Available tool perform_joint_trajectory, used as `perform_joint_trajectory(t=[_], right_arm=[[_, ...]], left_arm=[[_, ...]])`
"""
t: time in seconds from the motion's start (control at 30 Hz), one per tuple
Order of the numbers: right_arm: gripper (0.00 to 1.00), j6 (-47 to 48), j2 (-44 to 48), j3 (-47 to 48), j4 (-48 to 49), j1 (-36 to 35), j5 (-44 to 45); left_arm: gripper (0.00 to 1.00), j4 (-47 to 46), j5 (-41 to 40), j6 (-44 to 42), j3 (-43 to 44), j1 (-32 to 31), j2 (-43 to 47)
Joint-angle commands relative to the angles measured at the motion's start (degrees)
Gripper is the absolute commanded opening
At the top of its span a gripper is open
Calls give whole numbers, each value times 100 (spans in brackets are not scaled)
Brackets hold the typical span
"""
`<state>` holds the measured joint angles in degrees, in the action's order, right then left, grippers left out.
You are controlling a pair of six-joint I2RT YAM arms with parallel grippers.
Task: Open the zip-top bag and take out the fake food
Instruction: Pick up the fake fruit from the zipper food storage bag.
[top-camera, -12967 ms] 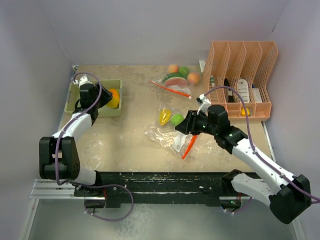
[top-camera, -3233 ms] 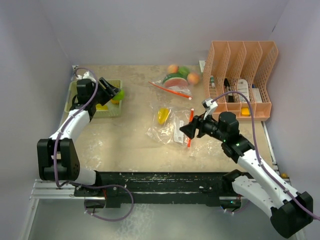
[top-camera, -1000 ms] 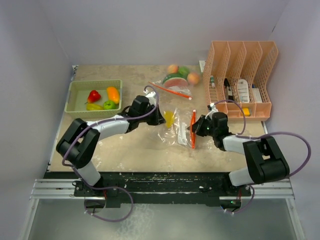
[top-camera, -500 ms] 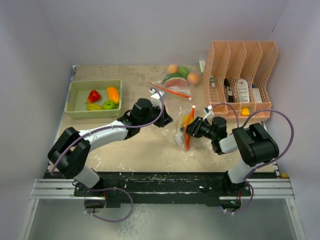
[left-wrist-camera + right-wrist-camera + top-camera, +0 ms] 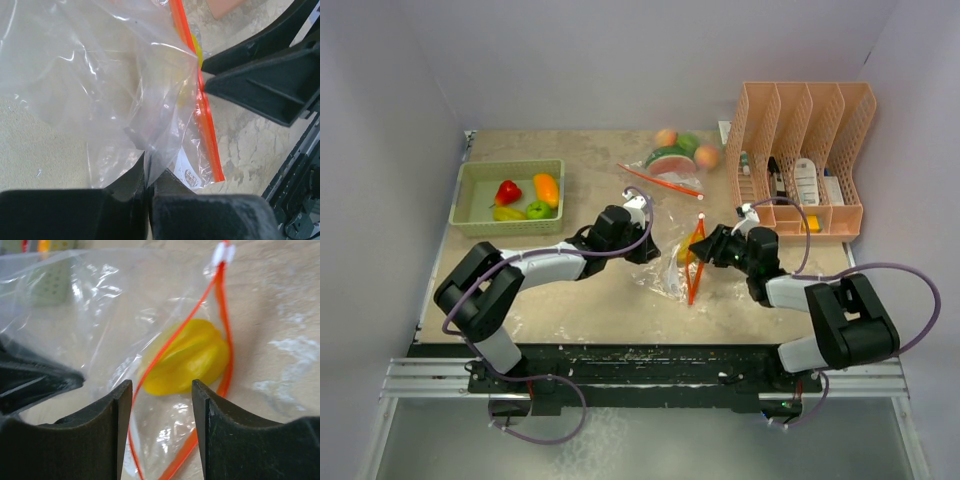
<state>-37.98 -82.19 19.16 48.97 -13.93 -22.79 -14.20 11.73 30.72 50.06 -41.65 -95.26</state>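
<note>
Seen from above, a clear zip-top bag [image 5: 665, 275] with an orange zip strip [image 5: 692, 275] lies mid-desk [image 5: 590, 305] between the two arms. The left gripper [image 5: 645, 248] is at its left side and the right gripper [image 5: 700, 252] at its mouth. A green tray [image 5: 470, 195] holding other toy pieces sits well apart at the far left. In the left wrist view, the left gripper [image 5: 148, 175] is pinched together on a fold of the bag's film, and the zip strip [image 5: 205, 125] runs past beyond it. In the right wrist view, the right gripper [image 5: 161, 390] has its fingers apart on either side of the zip strip [image 5: 165, 347], with the yellow fake food [image 5: 187, 357] just beyond them, inside the bag's mouth. The risks are probably these: the thin fold could slip from the left gripper's pinch, so the mouth sags shut. The right gripper could also close on strip and film together instead of the toy, which would drag the whole bag or nudge the glossy piece deeper.
</note>
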Motion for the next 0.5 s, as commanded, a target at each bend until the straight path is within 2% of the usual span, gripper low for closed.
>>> perform_joint_trajectory(t=[0.0,0.13,0.47], right_arm=[[54,805,53,520,-1398,-44,1132],[58,833,-154,693,-1589,-92,1481],[59,870,-422,1081,-1745,-625,1850]], left_arm=[[0,-151,12,122,189,15,-88],[0,-153,31,140,197,16,-96],[0,-105,31,116,183,12,-94]])
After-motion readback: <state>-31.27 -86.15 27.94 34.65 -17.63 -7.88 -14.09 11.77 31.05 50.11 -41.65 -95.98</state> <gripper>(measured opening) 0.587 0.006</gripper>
